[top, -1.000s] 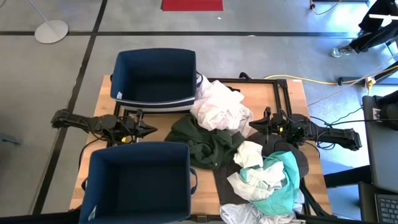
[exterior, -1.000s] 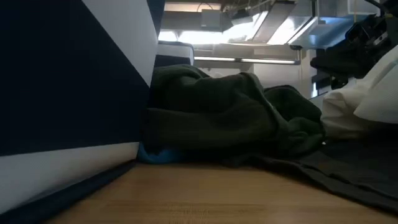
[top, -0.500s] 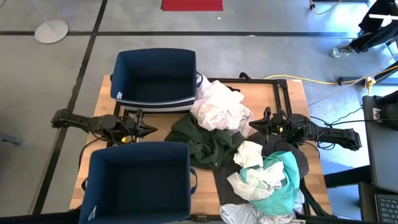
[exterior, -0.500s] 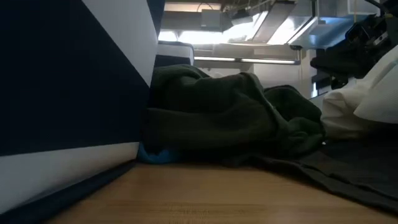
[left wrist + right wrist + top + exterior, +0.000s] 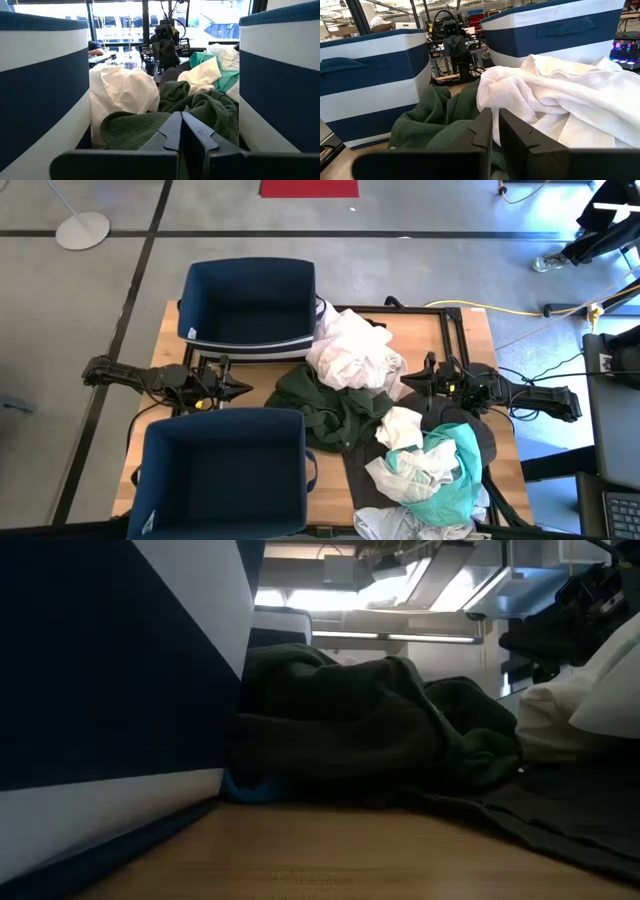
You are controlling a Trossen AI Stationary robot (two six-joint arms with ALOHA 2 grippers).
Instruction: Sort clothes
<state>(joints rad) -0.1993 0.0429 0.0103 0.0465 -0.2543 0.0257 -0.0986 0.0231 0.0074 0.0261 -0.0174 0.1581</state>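
Note:
The clothes lie in a heap on the table's right half. A white garment (image 5: 350, 350) is at the far end, with a dark green one (image 5: 328, 408) beside it. A cream piece (image 5: 400, 426), a teal one (image 5: 455, 480) and a pale one (image 5: 400, 525) lie over dark grey cloth (image 5: 470, 430). My left gripper (image 5: 245, 389) is shut and empty, low between the two bins, pointing at the green garment (image 5: 200, 107). My right gripper (image 5: 405, 383) is shut and empty, its tips just short of the white garment (image 5: 560, 95).
One dark blue bin (image 5: 250, 305) stands at the table's far left. A second one (image 5: 222, 470) stands at the near left, and its striped wall fills the left of the low view (image 5: 110, 690). Bare wood shows between the bins and along the near edge (image 5: 330, 860).

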